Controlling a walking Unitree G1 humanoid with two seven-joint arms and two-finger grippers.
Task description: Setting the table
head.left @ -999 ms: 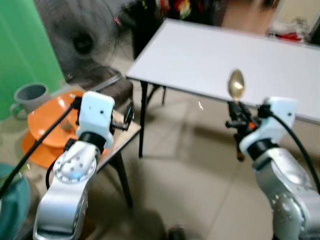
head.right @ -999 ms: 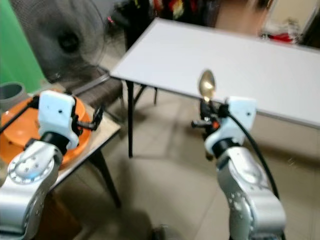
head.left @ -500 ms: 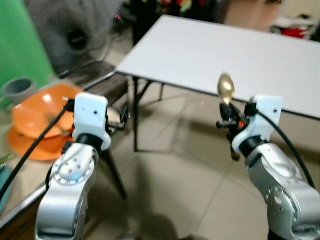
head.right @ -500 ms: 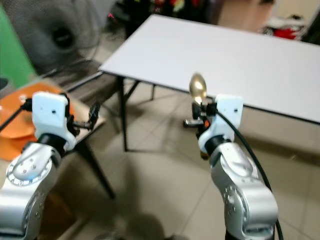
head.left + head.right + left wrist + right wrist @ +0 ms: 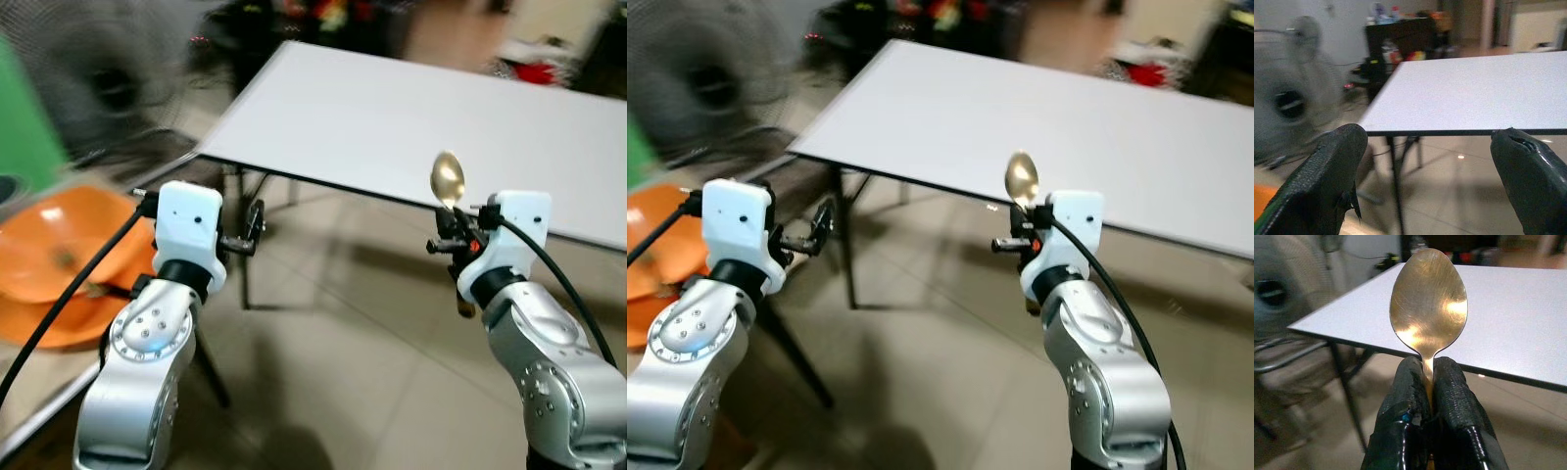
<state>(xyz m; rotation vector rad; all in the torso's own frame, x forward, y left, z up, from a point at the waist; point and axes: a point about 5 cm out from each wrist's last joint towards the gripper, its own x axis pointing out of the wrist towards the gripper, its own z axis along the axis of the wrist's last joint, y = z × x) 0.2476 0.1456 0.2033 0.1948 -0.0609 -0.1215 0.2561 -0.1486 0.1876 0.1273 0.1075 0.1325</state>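
My right gripper [image 5: 449,238] is shut on a gold spoon [image 5: 448,179], held upright with the bowl up, just in front of the near edge of the white table [image 5: 411,108]. In the right wrist view the spoon [image 5: 1428,303] rises from between the two black fingers [image 5: 1409,401] with the table [image 5: 1508,318] behind it. My left gripper [image 5: 257,221] is held up at the left, open with nothing in it. Its black fingers [image 5: 1327,181] stand wide apart, pointing towards the table's corner [image 5: 1371,128].
Orange plates [image 5: 49,269] are stacked on a low side table at the left. A floor fan [image 5: 108,83] stands behind them and also appears as a fan [image 5: 1288,98] in the left wrist view. Tiled floor [image 5: 343,352] lies open between me and the table; clutter lines the far wall.
The camera has moved towards the white table and turned right; the orange plates slid leftward in view. Both arms keep their pose, the spoon still held upright.
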